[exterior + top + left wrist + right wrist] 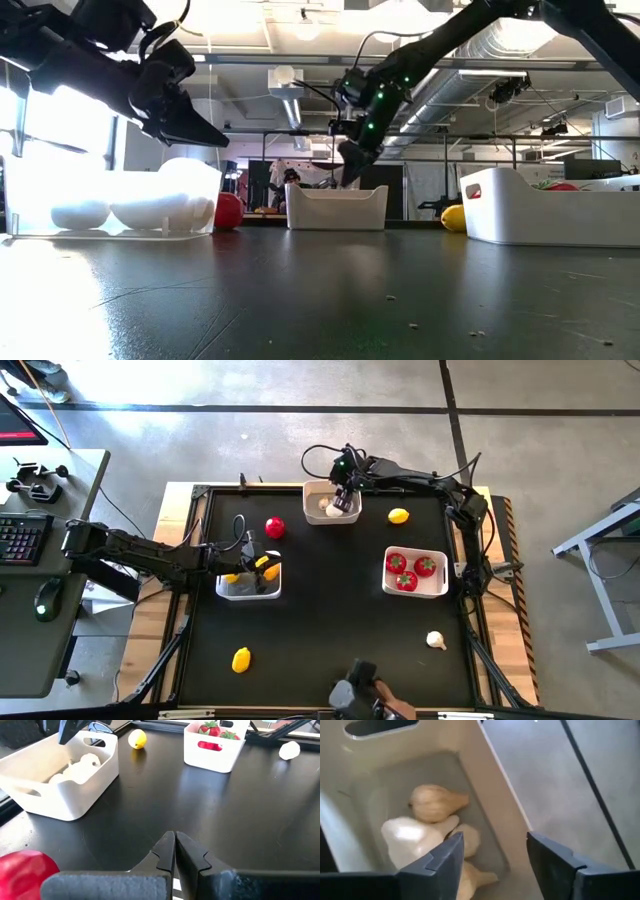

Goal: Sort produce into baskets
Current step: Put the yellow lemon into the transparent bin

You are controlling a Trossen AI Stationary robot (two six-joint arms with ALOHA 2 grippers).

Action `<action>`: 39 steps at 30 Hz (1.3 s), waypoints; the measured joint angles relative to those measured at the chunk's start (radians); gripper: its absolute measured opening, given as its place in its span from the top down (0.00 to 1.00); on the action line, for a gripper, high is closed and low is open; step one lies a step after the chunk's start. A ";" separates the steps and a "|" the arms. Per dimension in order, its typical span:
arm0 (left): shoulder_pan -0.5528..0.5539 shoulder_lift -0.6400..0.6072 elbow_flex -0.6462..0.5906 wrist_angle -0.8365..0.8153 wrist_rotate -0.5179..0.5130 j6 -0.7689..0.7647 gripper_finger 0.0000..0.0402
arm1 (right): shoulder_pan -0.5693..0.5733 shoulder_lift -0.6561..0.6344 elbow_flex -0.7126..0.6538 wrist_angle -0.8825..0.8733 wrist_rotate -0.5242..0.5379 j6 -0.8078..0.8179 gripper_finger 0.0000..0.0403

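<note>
My right gripper (343, 502) hangs open over the far basket (318, 510). Several white garlic bulbs (436, 802) lie on that basket's floor, below its spread fingers (445, 862). My left gripper (258, 556) is shut and holds nothing, above the left basket (240, 592), which has lemons (268, 570) in it. The right basket (415, 592) holds three tomatoes (406, 580). Loose on the mat lie a tomato (274, 527), a lemon (398, 515), another lemon (241, 658) and a garlic bulb (435, 640).
The black mat is framed by black rails. A dark device (362, 695) sits at the near edge. Open mat lies between the three baskets. A desk with a keyboard (22, 538) and a mouse stands off the table's left.
</note>
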 joint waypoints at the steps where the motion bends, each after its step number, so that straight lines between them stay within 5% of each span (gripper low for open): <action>1: 0.000 0.000 0.000 0.000 0.000 0.009 1.00 | 0.001 -0.002 0.000 0.006 0.007 -0.002 0.47; 6: -0.001 0.000 0.000 -0.001 0.026 0.073 1.00 | 0.023 -0.052 0.000 -0.033 0.061 0.068 0.51; 15: -0.001 0.000 0.000 0.001 0.060 0.134 1.00 | 0.131 -0.212 -0.002 -0.123 0.022 0.072 0.97; 22: -0.001 0.000 0.000 0.000 0.079 0.134 1.00 | 0.163 -0.299 -0.061 -0.105 -0.100 0.077 0.99; 32: -0.002 0.000 0.000 0.000 0.084 0.127 1.00 | 0.087 -0.562 -0.574 0.199 -0.143 0.193 1.00; 39: -0.002 0.000 0.001 0.000 0.088 0.128 1.00 | -0.075 -0.665 -0.659 0.052 -0.176 0.181 1.00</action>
